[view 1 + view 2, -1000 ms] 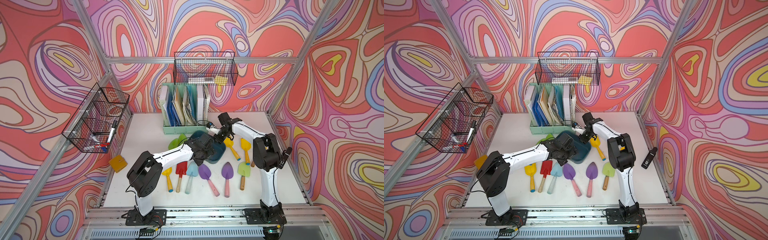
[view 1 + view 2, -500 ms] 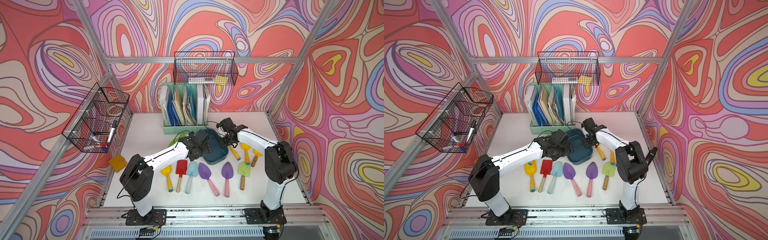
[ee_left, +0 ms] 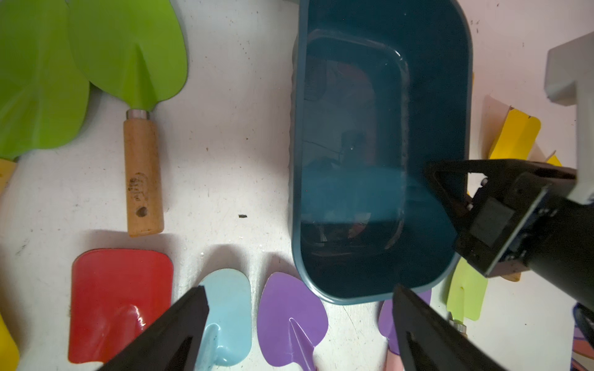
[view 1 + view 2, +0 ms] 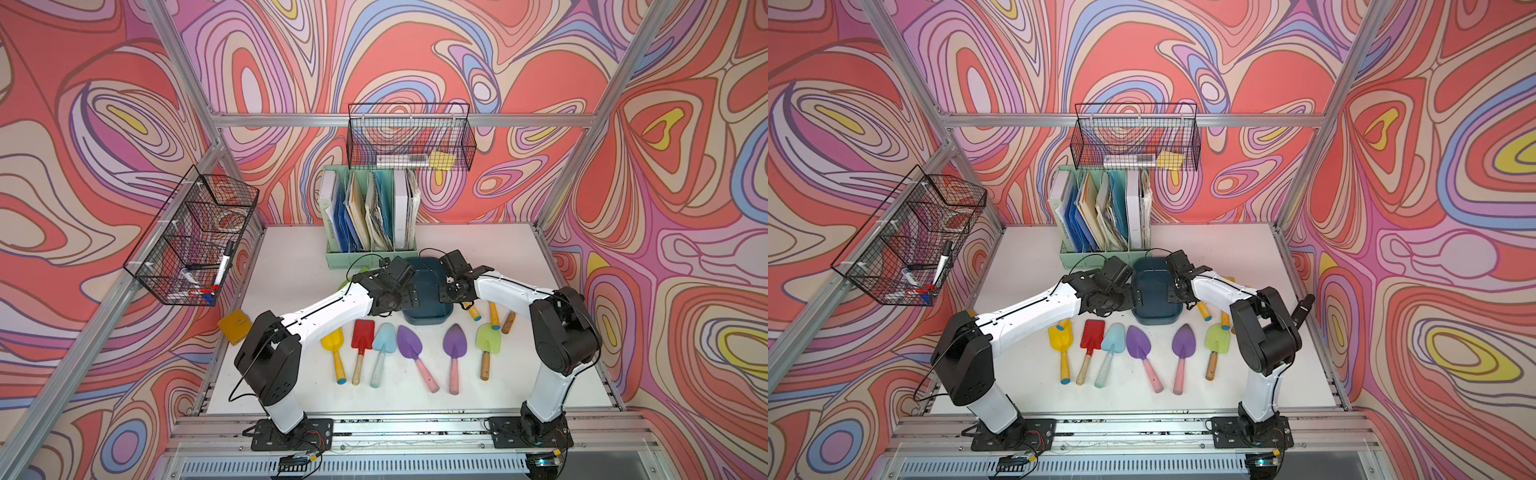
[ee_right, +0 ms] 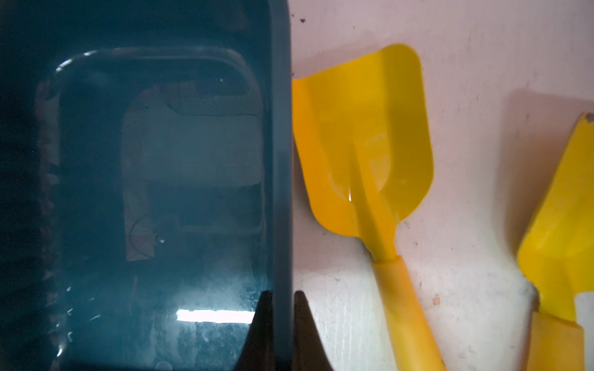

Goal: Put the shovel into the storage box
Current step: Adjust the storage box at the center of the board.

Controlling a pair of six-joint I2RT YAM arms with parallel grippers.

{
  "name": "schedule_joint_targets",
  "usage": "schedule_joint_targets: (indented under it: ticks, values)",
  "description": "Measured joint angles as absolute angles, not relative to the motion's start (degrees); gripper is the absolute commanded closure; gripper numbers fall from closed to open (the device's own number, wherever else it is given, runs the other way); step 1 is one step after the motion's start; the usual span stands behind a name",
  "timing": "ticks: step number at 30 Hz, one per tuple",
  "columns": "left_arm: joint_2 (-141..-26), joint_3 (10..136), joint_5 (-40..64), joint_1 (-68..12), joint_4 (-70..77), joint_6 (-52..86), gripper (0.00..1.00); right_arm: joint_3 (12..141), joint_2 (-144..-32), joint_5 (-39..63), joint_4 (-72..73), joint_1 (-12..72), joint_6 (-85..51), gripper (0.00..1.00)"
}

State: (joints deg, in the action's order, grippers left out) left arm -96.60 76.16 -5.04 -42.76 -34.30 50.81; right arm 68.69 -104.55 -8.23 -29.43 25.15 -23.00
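The storage box (image 4: 428, 309), a dark teal tub, lies lengthwise mid-table and holds nothing (image 3: 353, 128). My right gripper (image 5: 283, 294) is shut on the box's right wall, one finger inside and one outside (image 4: 448, 291). My left gripper (image 3: 300, 289) hangs open over the box's left front corner (image 4: 1129, 297), with nothing between its fingers. Several shovels lie in a row in front of the box: yellow (image 4: 333, 340), red (image 4: 362, 334), light blue (image 4: 384, 337), two purple (image 4: 409, 343) and light green (image 4: 487, 338). Two yellow shovels (image 5: 363, 141) lie just right of the box.
A mint-green file holder (image 4: 370, 216) stands right behind the box. Two green shovels (image 3: 128, 54) lie left of the box under my left arm. Black wire baskets hang on the back wall (image 4: 409, 137) and the left wall (image 4: 191, 237). A yellow pad (image 4: 235, 326) lies at the table's left edge.
My right arm has swung its elbow outward while gripping the box, and the box has turned to lie front to back. My left arm has shifted left and stays open.
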Motion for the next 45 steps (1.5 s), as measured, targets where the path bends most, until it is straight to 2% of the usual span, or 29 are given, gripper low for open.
schedule_joint_targets:
  ticks: [12, 14, 19, 23, 28, 32, 40, 45]
  values:
    - [-94.7, 76.1, -8.1, -42.5, -37.0, 48.9, 0.02, 67.4, -103.8, -8.6, -28.6, 25.6, -24.3, 1.0]
    - [-94.5, 76.1, -8.2, -42.4, -37.2, 48.8, 0.01, 67.4, -103.8, -8.6, -28.6, 25.6, -24.1, 0.92]
    - [-94.1, 76.1, -8.6, -42.4, -37.6, 48.4, 0.01, 67.4, -103.8, -8.4, -29.1, 25.7, -22.9, 0.65]
    - [-94.1, 76.1, -8.6, -42.4, -37.7, 48.4, 0.01, 67.4, -103.8, -8.1, -29.4, 25.8, -22.3, 0.54]
    - [-94.1, 76.1, -8.6, -42.4, -37.8, 48.1, 0.01, 67.5, -103.8, -8.1, -29.8, 25.8, -22.0, 0.3]
    - [-93.5, 76.1, -9.0, -42.4, -37.9, 47.4, 0.01, 68.0, -103.4, -8.7, -31.0, 25.9, -21.7, 0.17]
    - [-90.3, 77.6, -12.1, -42.3, -40.3, 42.9, 0.01, 74.1, -96.9, -10.8, -36.0, 25.9, -21.5, 0.16]
    - [-87.7, 79.1, -11.6, -41.2, -40.9, 40.0, 0.0, 76.2, -91.7, -17.0, -41.5, 25.8, -23.0, 0.16]
